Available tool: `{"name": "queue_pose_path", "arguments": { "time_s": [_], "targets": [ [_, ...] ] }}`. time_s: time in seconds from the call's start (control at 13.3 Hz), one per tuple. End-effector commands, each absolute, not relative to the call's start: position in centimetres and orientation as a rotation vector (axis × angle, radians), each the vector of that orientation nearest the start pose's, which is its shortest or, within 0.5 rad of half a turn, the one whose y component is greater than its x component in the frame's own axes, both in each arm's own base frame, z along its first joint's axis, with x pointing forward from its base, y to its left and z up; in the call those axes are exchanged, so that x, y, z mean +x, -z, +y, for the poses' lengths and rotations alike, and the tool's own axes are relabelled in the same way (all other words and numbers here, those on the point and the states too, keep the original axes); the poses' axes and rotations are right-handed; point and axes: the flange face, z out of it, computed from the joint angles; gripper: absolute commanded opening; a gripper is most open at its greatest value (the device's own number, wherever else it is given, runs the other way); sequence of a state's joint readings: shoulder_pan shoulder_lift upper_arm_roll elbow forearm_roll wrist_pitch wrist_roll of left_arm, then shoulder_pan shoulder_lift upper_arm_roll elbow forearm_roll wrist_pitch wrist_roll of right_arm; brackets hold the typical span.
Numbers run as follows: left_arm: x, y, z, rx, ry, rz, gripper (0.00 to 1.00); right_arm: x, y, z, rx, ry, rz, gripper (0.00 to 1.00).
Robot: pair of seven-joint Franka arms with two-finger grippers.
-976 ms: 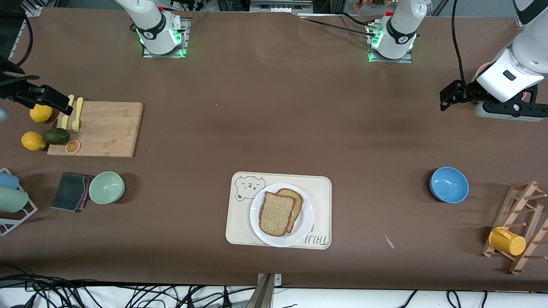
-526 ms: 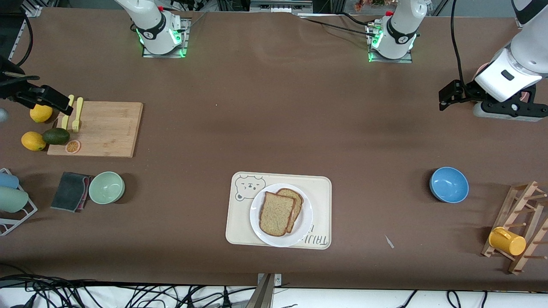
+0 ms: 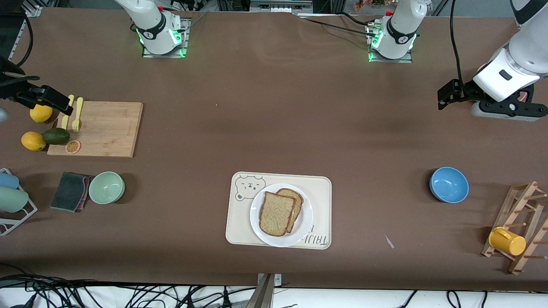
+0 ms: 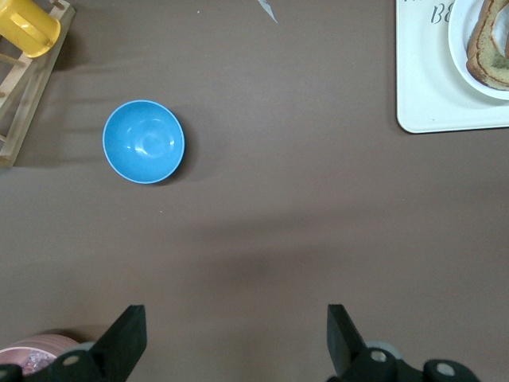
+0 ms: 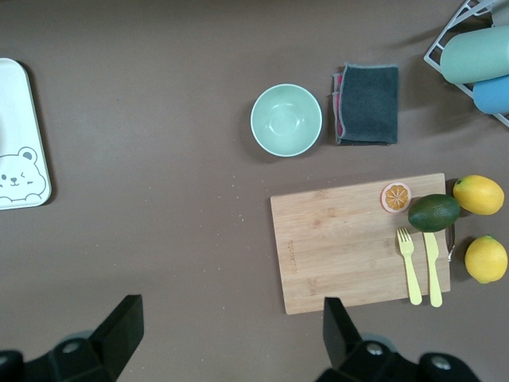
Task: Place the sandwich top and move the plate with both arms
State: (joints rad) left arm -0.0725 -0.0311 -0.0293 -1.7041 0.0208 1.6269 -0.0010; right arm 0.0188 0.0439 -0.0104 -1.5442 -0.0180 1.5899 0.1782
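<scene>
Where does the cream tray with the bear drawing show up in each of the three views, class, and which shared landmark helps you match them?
Front view: the cream tray lies low in the middle of the picture, under the white plate.
Left wrist view: one corner of the tray shows at the upper right edge.
Right wrist view: the tray's bear end shows at the left edge.
Shared landmark: the tray itself; its bear drawing shows in the front and right wrist views.

Wide brown table (image 3: 274, 128), evenly lit
</scene>
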Motion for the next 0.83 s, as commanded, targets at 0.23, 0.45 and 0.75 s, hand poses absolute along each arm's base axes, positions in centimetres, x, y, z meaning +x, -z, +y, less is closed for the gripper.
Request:
{"name": "queue_pose_path", "arguments": {
  "time_s": [0.23, 0.45, 0.75],
  "targets": [
    [54.14, -58.63, -5.14, -3.089, -0.081, 0.147, 1.00, 57.10, -61.72, 0.22, -3.145, -0.003, 0.266, 1.00],
    [54.07, -58.50, -5.05, -3.088, -0.093, 0.144, 1.00, 57.15, -61.70, 0.04, -3.105, -0.008, 0.270, 1.00],
    [54.07, -58.56, -4.97, -3.088, -0.093, 0.142, 1.00, 57.11, -61.80, 0.30, -3.072, -0.010, 0.277, 1.00]
  ]
}}
